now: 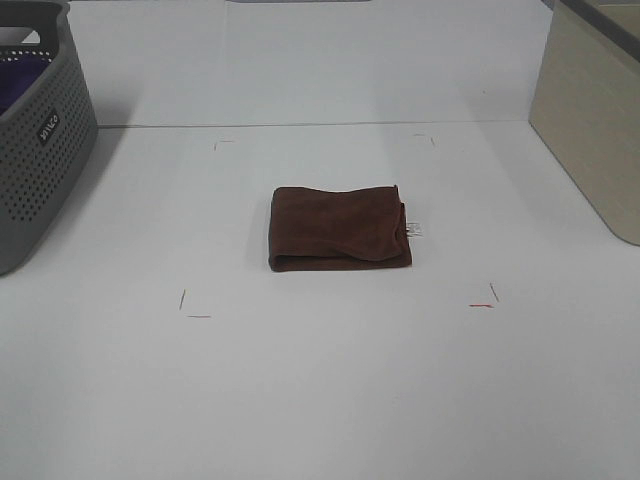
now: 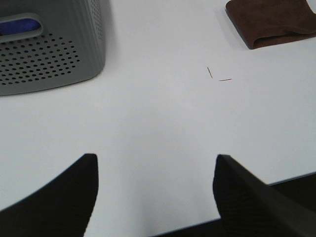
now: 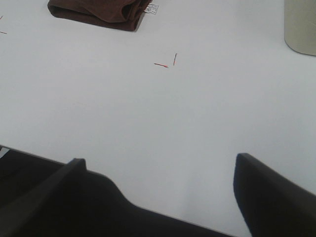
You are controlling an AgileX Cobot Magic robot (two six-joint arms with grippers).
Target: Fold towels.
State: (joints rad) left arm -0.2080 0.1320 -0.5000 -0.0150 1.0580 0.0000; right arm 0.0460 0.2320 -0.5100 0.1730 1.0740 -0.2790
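The dark reddish-brown towel [image 1: 340,228] lies folded into a rectangle at the middle of the white table, its small white tag [image 1: 417,230] sticking out at its right edge. It also shows in the left wrist view [image 2: 276,20] and in the right wrist view [image 3: 98,11]. Neither gripper shows in the exterior high view. My left gripper [image 2: 155,190] is open and empty over bare table near the front edge, well short of the towel. My right gripper [image 3: 160,197] is open and empty, also near the front edge.
A grey perforated basket [image 1: 35,130] with a purple cloth [image 1: 20,80] inside stands at the far left. A beige bin [image 1: 595,110] stands at the far right. Thin corner marks [image 1: 482,300] on the table frame the towel's area.
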